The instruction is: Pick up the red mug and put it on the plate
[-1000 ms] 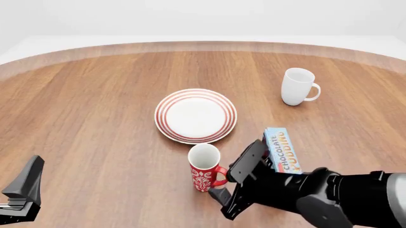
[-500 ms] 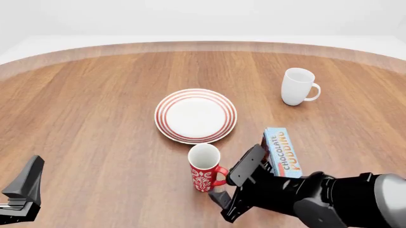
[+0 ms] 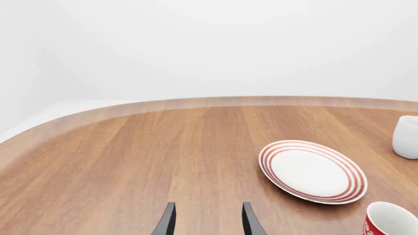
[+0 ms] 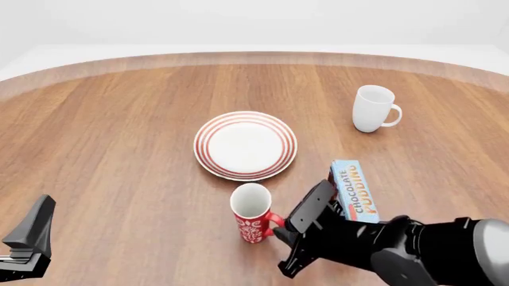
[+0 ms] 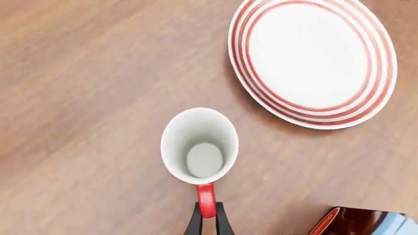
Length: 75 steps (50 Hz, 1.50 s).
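Since a moment ago the red mug has tipped and slid slightly left. Left hand waits apart, idle. Just short of the plate, the mug tilts because the right hand pinches its handle for lifting.

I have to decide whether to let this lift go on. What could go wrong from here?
1. The right gripper pinches only the red mug's thin handle, so the mug could swing or slip.
2. The mug already leans left in the front view and may tip.
3. The pudding box sits close beside the arm and could get bumped.
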Motion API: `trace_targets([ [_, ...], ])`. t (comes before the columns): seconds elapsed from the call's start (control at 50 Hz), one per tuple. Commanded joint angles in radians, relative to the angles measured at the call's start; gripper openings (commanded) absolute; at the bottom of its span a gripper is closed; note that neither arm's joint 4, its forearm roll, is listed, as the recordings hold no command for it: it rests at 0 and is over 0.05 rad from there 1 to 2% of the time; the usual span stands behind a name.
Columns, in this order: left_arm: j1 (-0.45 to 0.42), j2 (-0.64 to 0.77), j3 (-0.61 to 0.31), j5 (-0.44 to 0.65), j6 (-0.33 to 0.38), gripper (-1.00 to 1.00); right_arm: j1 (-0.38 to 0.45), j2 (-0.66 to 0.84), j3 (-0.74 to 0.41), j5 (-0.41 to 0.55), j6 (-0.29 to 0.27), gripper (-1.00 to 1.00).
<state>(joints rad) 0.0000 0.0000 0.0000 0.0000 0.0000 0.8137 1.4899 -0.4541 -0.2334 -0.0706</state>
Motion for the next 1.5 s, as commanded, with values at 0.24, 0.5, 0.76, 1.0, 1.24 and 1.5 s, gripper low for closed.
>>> trace_targets([
  [0.24, 0.0, 0.0, 0.0, 0.0, 0.0, 1.0, -0.031, -0.153, 0.021, 0.041, -0.009, -1.0],
  [0.5, 0.0, 0.0, 0.0, 0.0, 0.0, 1.0, -0.078, -0.363, -0.012, 0.196, -0.066, -1.0],
  [0.76, 0.0, 0.0, 0.0, 0.0, 0.0, 1.0, -0.098, -0.422, -0.03, 0.243, -0.079, -1.0],
  [1.0, 0.0, 0.0, 0.0, 0.0, 0.0, 1.0, -0.111, -0.412, -0.079, 0.254, -0.096, -1.0],
  [1.24, 0.0, 0.0, 0.0, 0.0, 0.0, 1.0, -0.133, -0.396, -0.135, 0.279, -0.105, -1.0],
  [1.5, 0.0, 0.0, 0.0, 0.0, 0.0, 1.0, -0.174, -0.332, -0.186, 0.267, -0.118, -1.0],
])
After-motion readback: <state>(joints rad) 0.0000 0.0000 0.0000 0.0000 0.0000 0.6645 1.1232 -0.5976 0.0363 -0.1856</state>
